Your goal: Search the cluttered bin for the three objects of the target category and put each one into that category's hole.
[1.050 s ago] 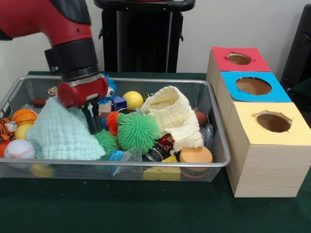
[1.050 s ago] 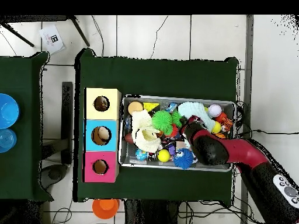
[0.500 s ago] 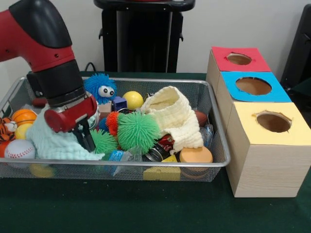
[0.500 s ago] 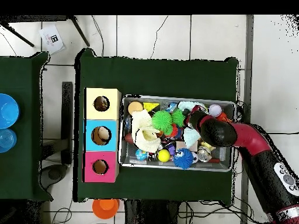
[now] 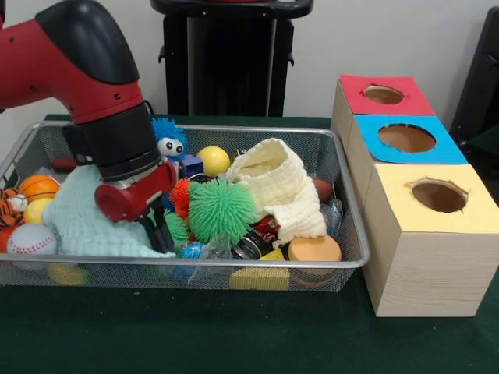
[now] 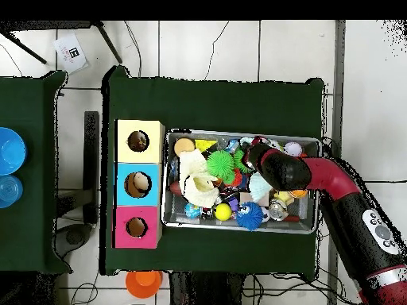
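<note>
My gripper (image 5: pixel 161 235) reaches down into the wire bin (image 5: pixel 234 132) at its front left. It stands between the mint green cloth (image 5: pixel 82 222) and a small green spiky ball (image 5: pixel 179 228). A large green spiky ball (image 5: pixel 222 209) and an orange spiky ball (image 5: pixel 180 195) lie just right of it. In the overhead view the red arm (image 6: pixel 318 176) covers the gripper; the large green spiky ball (image 6: pixel 221 164) and the mint cloth (image 6: pixel 259 187) show beside it. Three boxes with holes stand beside the bin: red (image 5: pixel 383 95), blue (image 5: pixel 407 139), yellow (image 5: pixel 439 196).
The bin also holds a cream knitted cloth (image 5: pixel 281 187), a blue fuzzy ball with eyes (image 5: pixel 167 137), a yellow ball (image 5: pixel 213 160), a basketball (image 5: pixel 37 187), a baseball (image 5: pixel 31 239), an orange disc (image 5: pixel 314 249) and a can (image 5: pixel 253 245). Blue cups (image 6: pixel 8 151) stand on a side table.
The mint cloth, peaked up at the gripper a second ago, is still heaped up. The gripper dropped low, then moved right along the bin's front toward the small green spiky ball.
</note>
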You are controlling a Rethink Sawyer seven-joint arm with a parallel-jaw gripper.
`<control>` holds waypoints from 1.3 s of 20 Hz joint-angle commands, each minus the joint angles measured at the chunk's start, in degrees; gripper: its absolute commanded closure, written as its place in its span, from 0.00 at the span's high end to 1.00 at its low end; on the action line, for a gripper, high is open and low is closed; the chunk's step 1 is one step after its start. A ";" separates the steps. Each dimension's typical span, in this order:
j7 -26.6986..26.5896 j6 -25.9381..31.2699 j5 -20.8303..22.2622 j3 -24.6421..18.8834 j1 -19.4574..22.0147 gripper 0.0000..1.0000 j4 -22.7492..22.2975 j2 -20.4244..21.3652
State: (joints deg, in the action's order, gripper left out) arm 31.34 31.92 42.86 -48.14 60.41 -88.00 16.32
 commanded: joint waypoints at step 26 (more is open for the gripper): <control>16.79 3.38 0.15 27.90 -22.34 0.00 -5.98 3.49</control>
State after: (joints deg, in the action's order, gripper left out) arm 31.42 31.34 42.00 -31.35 39.90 -93.99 26.45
